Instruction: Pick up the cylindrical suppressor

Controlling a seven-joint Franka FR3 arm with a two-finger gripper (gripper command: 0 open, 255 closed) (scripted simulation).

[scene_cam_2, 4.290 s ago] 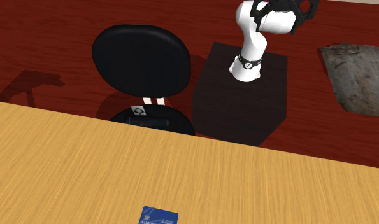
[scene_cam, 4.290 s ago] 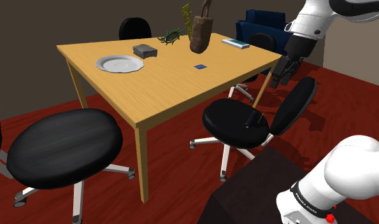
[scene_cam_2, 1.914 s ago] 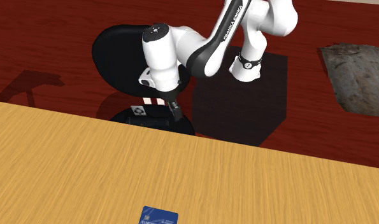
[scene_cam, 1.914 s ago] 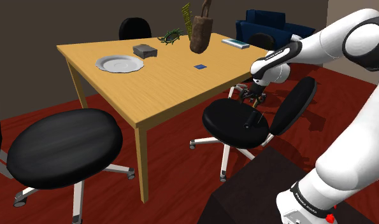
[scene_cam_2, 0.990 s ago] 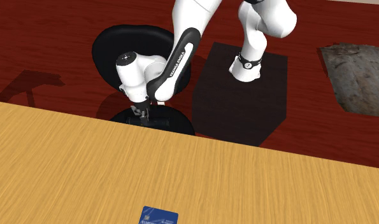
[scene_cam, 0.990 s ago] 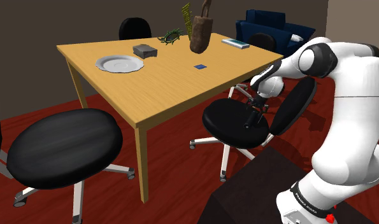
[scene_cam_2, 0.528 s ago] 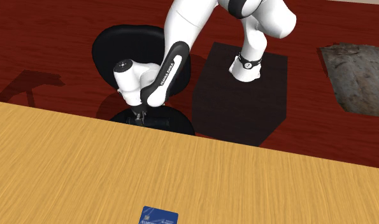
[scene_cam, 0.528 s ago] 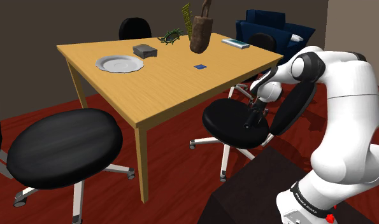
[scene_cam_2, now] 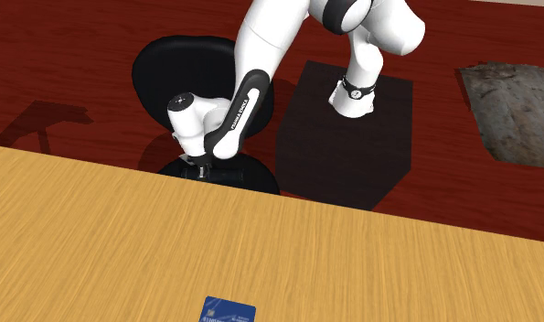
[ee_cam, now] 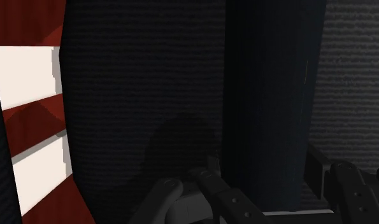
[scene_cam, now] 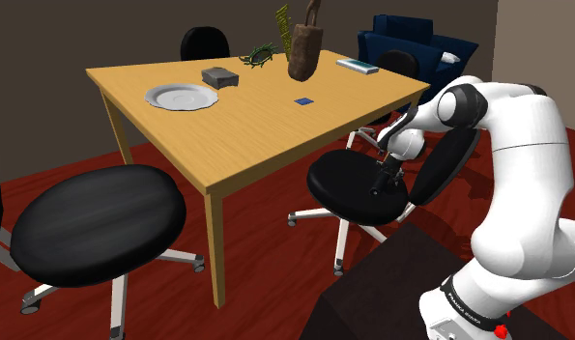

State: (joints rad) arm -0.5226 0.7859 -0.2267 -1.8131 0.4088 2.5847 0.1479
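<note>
One black office chair (scene_cam: 348, 184) is tucked in at the near edge of the wooden surface (scene_cam: 246, 126), and that's where it's all going on. The white arm folds down from the stand (scene_cam_2: 347, 137) and drops its pincer (scene_cam: 385, 177) right onto the chair's seat, close to where the backrest starts.

From the wrist camera, the cylindrical suppressor (ee_cam: 274, 95) is a dark, almost black column running straight out between the two fingers (ee_cam: 213, 181). Both look pressed against its sides with no gap I can make out, so I'd call the pincer clamped on it. Behind it is the ribbed black fabric of the seat, plus a bit of red floor and white chair legs off to one side.

From the shoulder view the suppressor itself is pretty much buried under the pincer, so I can't say whether it's off the seat or resting on it.

Up on the surface, well away from the arm: a white plate (scene_cam: 182, 97), a small grey box (scene_cam: 220, 76) and a little blue card (scene_cam: 303, 100).
</note>
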